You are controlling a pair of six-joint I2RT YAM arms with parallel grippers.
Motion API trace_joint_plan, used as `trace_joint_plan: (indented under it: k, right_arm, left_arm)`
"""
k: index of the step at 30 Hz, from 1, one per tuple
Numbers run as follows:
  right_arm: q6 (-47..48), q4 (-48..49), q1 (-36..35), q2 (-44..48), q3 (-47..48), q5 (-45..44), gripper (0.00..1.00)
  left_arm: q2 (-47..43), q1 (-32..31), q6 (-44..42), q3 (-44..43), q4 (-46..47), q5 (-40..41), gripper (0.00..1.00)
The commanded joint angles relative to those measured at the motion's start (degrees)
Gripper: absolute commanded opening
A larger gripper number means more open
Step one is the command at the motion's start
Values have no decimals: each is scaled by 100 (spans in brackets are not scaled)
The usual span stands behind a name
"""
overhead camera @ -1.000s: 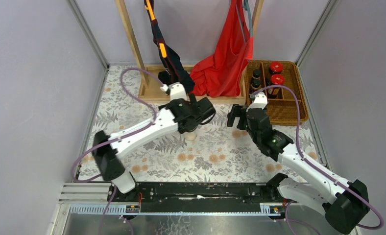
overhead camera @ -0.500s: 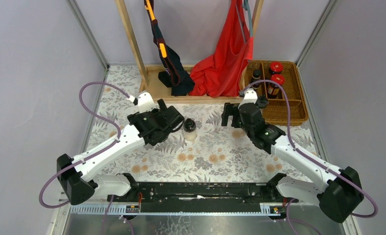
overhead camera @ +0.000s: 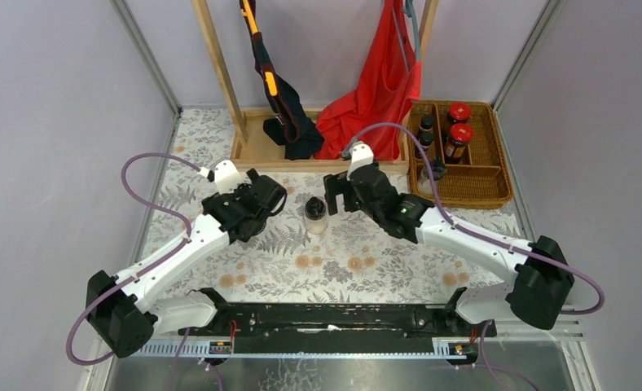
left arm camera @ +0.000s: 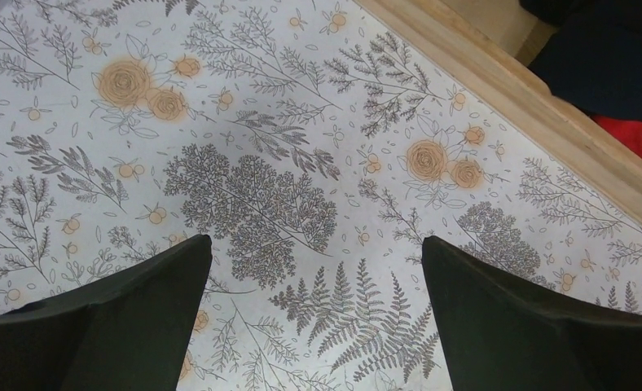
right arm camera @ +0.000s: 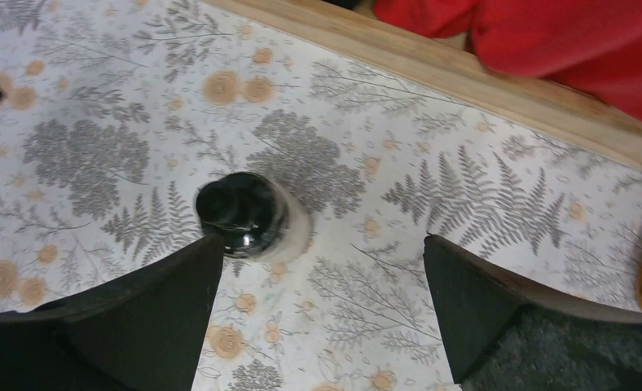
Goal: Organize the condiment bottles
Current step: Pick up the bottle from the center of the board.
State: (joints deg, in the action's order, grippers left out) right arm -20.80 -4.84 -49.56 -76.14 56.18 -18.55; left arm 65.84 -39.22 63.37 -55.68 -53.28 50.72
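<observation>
A pale translucent black-capped bottle (overhead camera: 315,217) stands upright on the floral mat between my two grippers. In the right wrist view it (right arm camera: 248,216) sits just beyond my left fingertip, not between the jaws. My right gripper (overhead camera: 334,194) (right arm camera: 322,239) is open and empty, just right of the bottle. My left gripper (overhead camera: 275,198) (left arm camera: 315,240) is open and empty over bare mat, left of the bottle. The wicker basket (overhead camera: 497,175) holds two red-lidded dark jars (overhead camera: 459,112) (overhead camera: 459,134), two small dark black-capped bottles (overhead camera: 426,124) and a pale bottle (overhead camera: 437,169).
A wooden rack base (overhead camera: 257,151) runs along the back of the mat, with a red cloth (overhead camera: 375,98) and a dark garment (overhead camera: 289,122) hanging over it. Its wooden edge shows in the left wrist view (left arm camera: 546,106). Side walls close both flanks.
My left arm has let go of the pale bottle and drawn back to the left. My right arm has swung left from the basket to beside the bottle.
</observation>
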Motion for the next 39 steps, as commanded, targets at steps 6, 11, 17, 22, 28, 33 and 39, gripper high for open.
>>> trace_joint_plan:
  k: [6,11,17,22,28,33,39]
  right_arm:
    - [269,-8,-505,-669,909,-67,100]
    - [309,-96,-709,-1100,1161,-137,100]
    - [313,-88,-751,-1491,1283,-72,100]
    - [325,-104,-795,-1795,1407,-153,100]
    - [366,-131,-807,-2113,1529,-179,100]
    - [313,-72,-803,-2240,1536,-131,99]
    - [256,-39,-804,-2397,1519,-123,93]
  left_arm:
    - [120,213,-42,74,392,-261,100]
    - [-60,434,-106,210,591,-483,100]
    - [-40,595,-140,253,625,-630,100]
    - [7,608,-163,211,621,-649,100]
    - [3,617,-185,189,633,-655,100]
    - [4,626,-194,188,632,-662,100]
    - [14,633,-194,215,658,-694,100]
